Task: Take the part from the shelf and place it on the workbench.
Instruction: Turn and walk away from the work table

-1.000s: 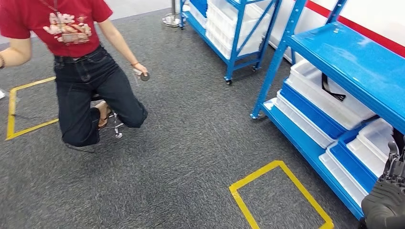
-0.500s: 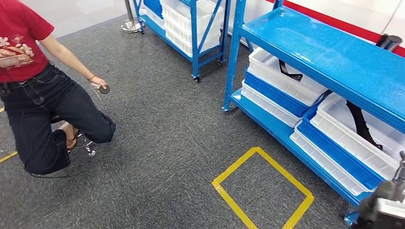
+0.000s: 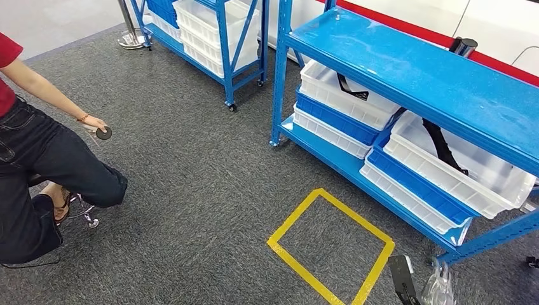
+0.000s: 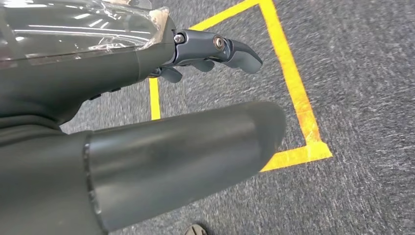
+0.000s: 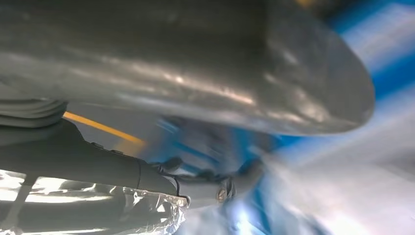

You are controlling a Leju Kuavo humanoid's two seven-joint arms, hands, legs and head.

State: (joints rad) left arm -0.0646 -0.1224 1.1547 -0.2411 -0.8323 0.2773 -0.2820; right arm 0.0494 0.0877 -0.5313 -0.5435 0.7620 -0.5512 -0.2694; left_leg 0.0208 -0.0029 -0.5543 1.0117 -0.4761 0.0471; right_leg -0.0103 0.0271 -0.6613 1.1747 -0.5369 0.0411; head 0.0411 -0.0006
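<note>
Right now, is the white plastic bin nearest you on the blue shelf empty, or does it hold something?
Not empty: the white plastic bin holds a long black part lying inside it.

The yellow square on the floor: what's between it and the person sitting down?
Bare grey carpet lies between the yellow square and the person, in the head view.

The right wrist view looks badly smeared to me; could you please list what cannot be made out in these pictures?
- Right hand: right wrist view is motion-blurred, so its fingers and any hold cannot be told.
- Black part in the white bin: head view, its far end hidden under the blue shelf top.
- Person: head view, cut off by the left edge.
</note>
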